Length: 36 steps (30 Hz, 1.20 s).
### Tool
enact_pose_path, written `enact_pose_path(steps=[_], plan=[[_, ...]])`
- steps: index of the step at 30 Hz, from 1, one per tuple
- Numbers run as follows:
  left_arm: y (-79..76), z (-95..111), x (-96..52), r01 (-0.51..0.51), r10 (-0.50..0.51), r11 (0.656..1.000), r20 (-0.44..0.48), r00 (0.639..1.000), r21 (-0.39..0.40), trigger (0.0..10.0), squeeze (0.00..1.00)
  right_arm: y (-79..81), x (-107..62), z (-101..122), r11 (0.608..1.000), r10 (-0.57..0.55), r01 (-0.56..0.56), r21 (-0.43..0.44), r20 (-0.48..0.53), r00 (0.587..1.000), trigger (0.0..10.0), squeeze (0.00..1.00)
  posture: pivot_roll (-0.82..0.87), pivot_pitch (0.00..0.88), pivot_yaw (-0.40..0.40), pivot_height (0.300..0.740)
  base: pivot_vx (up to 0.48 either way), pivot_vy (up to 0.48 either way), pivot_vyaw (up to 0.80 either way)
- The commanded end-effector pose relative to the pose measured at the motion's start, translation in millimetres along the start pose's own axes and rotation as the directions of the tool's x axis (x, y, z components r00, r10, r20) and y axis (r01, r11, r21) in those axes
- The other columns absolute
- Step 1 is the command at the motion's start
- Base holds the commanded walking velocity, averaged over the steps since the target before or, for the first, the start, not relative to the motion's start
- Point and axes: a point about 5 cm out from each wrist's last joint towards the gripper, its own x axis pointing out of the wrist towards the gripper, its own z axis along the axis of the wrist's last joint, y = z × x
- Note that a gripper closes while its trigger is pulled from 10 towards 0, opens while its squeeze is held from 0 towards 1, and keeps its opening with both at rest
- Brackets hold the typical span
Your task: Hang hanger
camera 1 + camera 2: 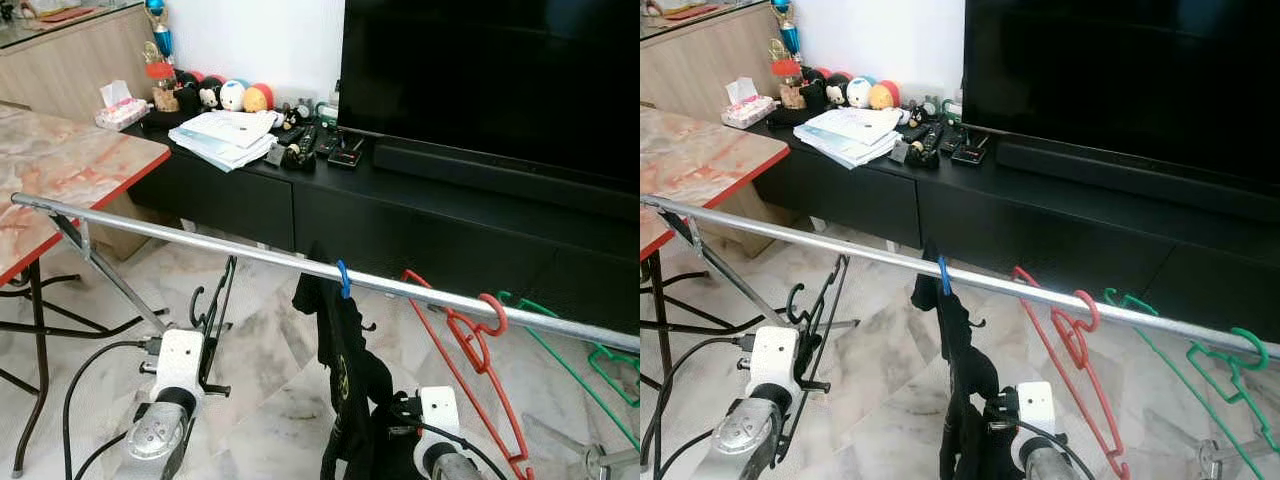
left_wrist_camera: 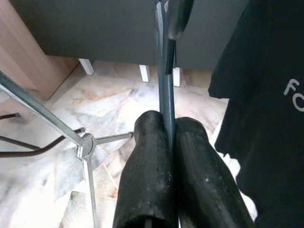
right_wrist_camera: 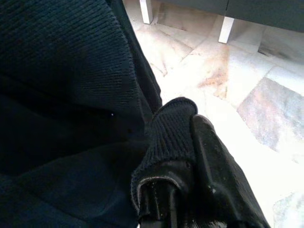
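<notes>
Landmark: the metal rail (image 1: 200, 236) of the drying rack, running across in front of the TV cabinet (image 1: 400, 215).

My left gripper (image 2: 170, 142) is below the rail, toward its left end. Both fingers are pressed together on the thin edge of a dark hanger (image 1: 215, 300); no gap between them beyond the hanger itself. The hanger stands upright with its hook topmost but under the rail, not yet over it. Judgement: held low on the frame so the hook is free to be lifted up and over the rail.

My right gripper (image 3: 183, 156) is below the rail near its middle, closed on a fold of the black garment (image 1: 345, 370). That garment hangs from the rail on a blue hook (image 1: 343, 278). Judgement: pinched there to keep the cloth steady, or drawn aside from where the hanger is to go.

Further right along the rail: a red hanger (image 1: 475, 340) already hooked on, then a green hanger (image 1: 1230, 375).

Task state, judged: hanger in hand, hanging still to do.
</notes>
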Motion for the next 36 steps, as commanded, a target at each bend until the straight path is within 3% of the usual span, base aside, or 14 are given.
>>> enact_pose_path(steps=[1,8,18,24,36], plan=[[0.4,1,-1.9,-0.007,0.007,1.000,-0.005,1.000,-0.008,10.0,0.00,0.6,-1.3,-5,1.000,-0.004,0.004,0.001,-0.024,1.000,10.0,0.00,0.03,0.050,0.030,0.740,0.000,0.480,0.00],[-2.3,6,-1.3,0.005,-0.005,1.000,-0.008,1.000,-0.003,10.0,0.00,-4.0,-2.3,-10,0.998,-0.050,0.048,-0.028,-0.070,0.996,10.0,0.00,0.02,0.040,0.036,0.740,0.000,0.480,0.00],[4.7,11,1.0,-0.009,0.009,1.000,-0.003,1.000,0.009,10.0,0.00,-9.7,-1.2,-4,0.994,-0.105,0.105,0.001,-0.044,0.994,10.0,0.00,0.03,0.053,0.037,0.740,0.000,0.480,0.00],[9.9,15,2.0,-0.006,0.006,1.000,0.003,1.000,0.015,10.0,0.00,-10.7,1.6,0,0.990,-0.127,0.129,0.061,-0.050,0.991,10.0,0.00,0.02,0.066,0.042,0.740,0.000,0.000,-0.40],[13.1,16,0.9,-0.007,0.007,1.000,0.005,1.000,0.011,10.0,0.00,-9.9,2.9,4,0.990,-0.124,0.126,0.061,-0.038,0.992,10.0,0.00,0.03,0.070,0.046,0.740,0.000,0.000,-0.79]])
